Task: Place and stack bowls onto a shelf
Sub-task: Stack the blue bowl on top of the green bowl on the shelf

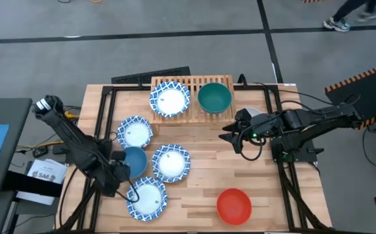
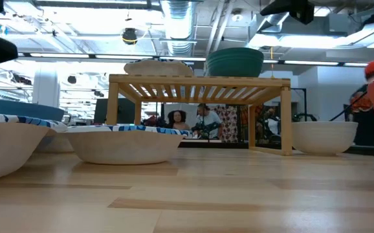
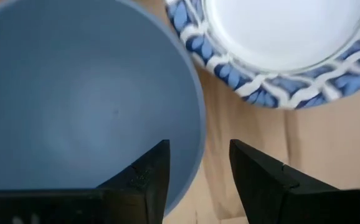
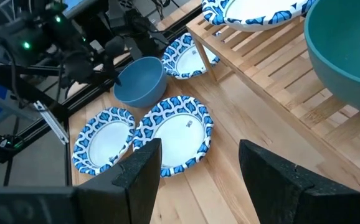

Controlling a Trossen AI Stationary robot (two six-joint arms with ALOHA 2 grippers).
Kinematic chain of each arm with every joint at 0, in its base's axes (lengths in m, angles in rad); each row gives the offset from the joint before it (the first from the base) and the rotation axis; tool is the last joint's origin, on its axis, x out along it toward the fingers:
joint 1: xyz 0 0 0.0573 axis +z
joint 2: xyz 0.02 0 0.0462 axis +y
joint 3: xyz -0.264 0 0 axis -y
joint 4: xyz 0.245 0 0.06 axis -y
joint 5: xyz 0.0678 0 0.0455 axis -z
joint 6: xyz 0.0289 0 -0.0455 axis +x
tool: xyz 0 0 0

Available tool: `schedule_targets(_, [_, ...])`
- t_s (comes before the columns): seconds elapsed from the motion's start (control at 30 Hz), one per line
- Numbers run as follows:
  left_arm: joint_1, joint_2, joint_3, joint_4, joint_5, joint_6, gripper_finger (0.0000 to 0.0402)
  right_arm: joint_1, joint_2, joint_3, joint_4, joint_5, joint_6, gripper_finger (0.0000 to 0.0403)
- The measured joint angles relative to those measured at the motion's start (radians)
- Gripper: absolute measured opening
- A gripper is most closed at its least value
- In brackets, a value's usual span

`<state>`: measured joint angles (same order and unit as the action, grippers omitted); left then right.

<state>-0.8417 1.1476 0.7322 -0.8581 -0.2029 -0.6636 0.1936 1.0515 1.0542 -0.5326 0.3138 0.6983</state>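
The shelf (image 1: pixel 191 116) stands at the table's far edge and carries a patterned bowl (image 1: pixel 170 99) and the green bowl (image 1: pixel 214 97). Three more patterned bowls (image 1: pixel 135 132) (image 1: pixel 170 162) (image 1: pixel 147 198) rest on the table's left half. The plain blue bowl (image 1: pixel 134 161) sits among them. My left gripper (image 3: pixel 198 144) is open, with one finger over the inside of the blue bowl's near-left rim (image 3: pixel 195 106) and one outside it. My right gripper (image 4: pixel 198 155) is open and hovers right of the shelf, above the table. The red bowl (image 1: pixel 233 205) sits near the front edge. The white bowl (image 2: pixel 325 136) is mostly hidden under the right arm.
Black frame rails (image 1: pixel 103 123) run along both sides of the table. Bare planks (image 1: pixel 207 149) lie between the shelf, the patterned bowls and the red bowl. People sit in the room beyond the shelf (image 2: pixel 187 122).
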Motion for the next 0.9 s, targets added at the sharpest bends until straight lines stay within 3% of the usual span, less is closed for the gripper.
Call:
schedule_targets(0.3, [-0.002,0.143,0.000,0.002,-0.022,-0.005,0.0140,0.000,0.000,0.000,0.000,0.000,0.000,0.0240])
schedule_targets(0.4, [-0.002,0.151,0.000,0.002,-0.019,-0.011,0.0102,0.000,0.000,0.000,0.001,0.000,0.000,0.0240])
schedule_targets(0.53, [0.004,0.131,0.016,-0.005,-0.023,-0.014,0.0017,0.000,0.000,0.000,0.006,0.000,0.000,0.0240])
schedule_targets(0.63, [0.020,0.105,0.036,-0.036,-0.019,-0.025,0.0004,0.000,0.000,0.000,0.030,0.000,0.004,0.0240])
schedule_targets(0.9, [0.060,0.019,0.257,-0.187,-0.009,0.026,0.0000,0.000,0.000,0.000,0.231,-0.028,0.092,0.0240])
